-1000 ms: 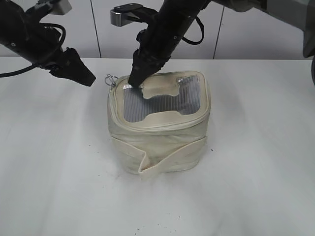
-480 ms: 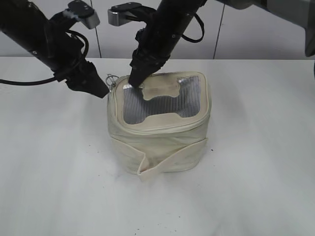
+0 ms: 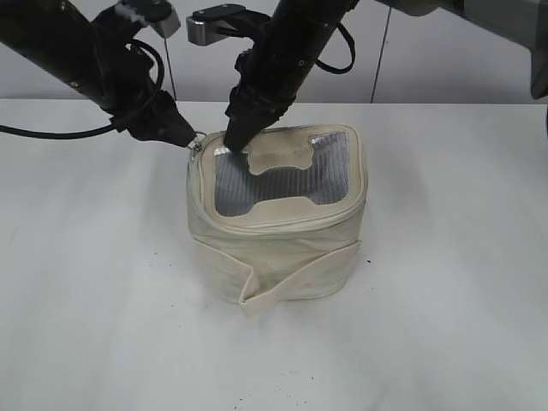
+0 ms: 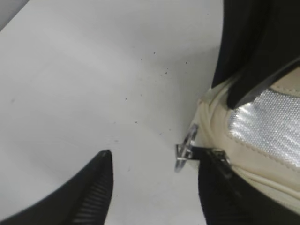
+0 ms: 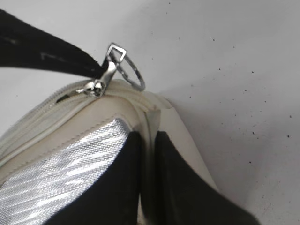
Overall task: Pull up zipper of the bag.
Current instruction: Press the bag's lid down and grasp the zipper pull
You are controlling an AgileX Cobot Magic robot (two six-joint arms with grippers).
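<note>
The cream bag (image 3: 282, 248) stands upright on the white table. Its zipper (image 3: 287, 216) runs round the top rim, and the silver ring pull (image 3: 197, 140) sticks out at the back left corner. My left gripper (image 3: 187, 137) is open at that corner. In the left wrist view the ring pull (image 4: 186, 149) lies between the open jaws (image 4: 157, 152), right beside the right finger. My right gripper (image 3: 233, 144) is shut on the bag's top rim (image 5: 149, 123) next to the grey panel (image 5: 61, 164). The ring pull (image 5: 125, 70) shows just beyond it.
The white table (image 3: 94, 282) spreads around the bag. A pale wall (image 3: 428, 60) rises right behind the table's far edge. Both arms reach in to the bag's back left corner, close to each other.
My left gripper has moved right, from open table to the bag's back left corner at the ring pull. The right gripper and the bag have stayed put.
</note>
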